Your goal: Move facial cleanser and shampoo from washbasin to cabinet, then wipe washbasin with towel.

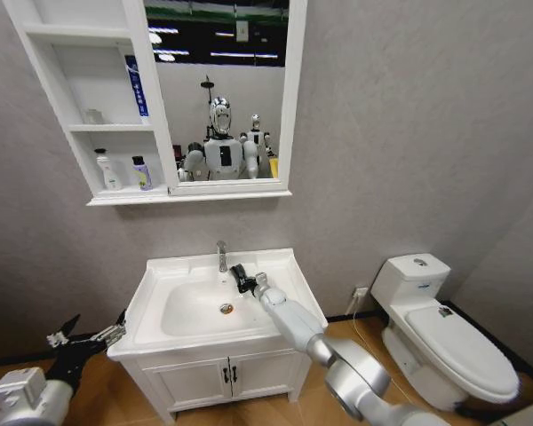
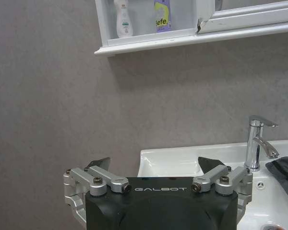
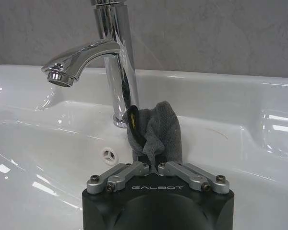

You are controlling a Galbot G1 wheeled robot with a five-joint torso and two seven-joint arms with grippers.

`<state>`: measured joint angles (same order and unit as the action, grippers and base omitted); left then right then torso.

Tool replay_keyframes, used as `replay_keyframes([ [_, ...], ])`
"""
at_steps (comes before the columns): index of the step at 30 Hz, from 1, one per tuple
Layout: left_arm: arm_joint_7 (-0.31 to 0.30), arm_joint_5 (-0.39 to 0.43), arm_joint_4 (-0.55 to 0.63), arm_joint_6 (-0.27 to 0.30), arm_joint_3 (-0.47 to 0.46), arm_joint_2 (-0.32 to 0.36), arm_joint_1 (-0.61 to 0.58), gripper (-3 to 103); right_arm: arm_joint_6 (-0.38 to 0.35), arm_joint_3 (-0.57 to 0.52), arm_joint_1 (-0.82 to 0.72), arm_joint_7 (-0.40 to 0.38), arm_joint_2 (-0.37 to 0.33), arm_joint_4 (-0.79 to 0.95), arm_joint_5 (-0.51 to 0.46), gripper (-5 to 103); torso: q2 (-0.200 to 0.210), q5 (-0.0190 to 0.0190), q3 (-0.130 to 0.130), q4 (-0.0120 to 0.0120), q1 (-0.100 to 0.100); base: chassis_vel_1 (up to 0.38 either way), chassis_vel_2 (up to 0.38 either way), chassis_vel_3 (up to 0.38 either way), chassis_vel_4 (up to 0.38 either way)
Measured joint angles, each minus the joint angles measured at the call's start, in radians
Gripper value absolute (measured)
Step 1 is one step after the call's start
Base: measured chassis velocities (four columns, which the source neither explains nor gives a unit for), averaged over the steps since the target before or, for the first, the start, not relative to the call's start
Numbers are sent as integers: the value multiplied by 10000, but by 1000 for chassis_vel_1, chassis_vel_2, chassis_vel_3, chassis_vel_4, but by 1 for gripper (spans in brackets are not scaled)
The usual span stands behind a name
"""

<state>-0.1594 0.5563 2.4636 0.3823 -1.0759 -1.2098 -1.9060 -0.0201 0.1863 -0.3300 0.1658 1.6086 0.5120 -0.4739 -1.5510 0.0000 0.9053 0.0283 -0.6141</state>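
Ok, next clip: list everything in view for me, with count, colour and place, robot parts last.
washbasin: one, white, on the vanity cupboard against the grey wall.
tap: one, chrome, at the back rim of the washbasin.
towel: one, dark grey-black with a yellow patch, on the basin ledge beside the tap, held in the right pincer.
cabinet: one, white, on the wall above the basin, with open shelves and a mirror.
bottles: two, white and purple-labelled, bottom shelf.
tube: one, blue, middle shelf.
vanity cupboard: one, white, two doors, under the basin.
toilet: one, white, to the right.
right pincer: shut on the towel.
left pincer: open, low, left of the basin.
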Motion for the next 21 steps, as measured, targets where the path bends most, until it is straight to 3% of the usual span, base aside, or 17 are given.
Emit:
replay_keyframes([
  [13, 0, 0, 0, 0, 0, 0, 0, 100, -256, -413, -100, -473, -248, 1166, -264, 3, 0, 0, 1, -6, -1, 0, 0, 0, 0],
  [19, 0, 0, 0, 0, 1, 0, 0, 100, -735, -366, -1106, -1033, -1144, 2829, -744, 3, 1, 0, 2, 4, -1, 0, 0, 0, 0],
  [21, 0, 0, 0, 0, 0, 0, 0, 100, -1256, -149, -1751, -1667, -1535, 4215, -1298, 3, 1, 1, -1, 2, -1, 0, 0, 0, 0],
])
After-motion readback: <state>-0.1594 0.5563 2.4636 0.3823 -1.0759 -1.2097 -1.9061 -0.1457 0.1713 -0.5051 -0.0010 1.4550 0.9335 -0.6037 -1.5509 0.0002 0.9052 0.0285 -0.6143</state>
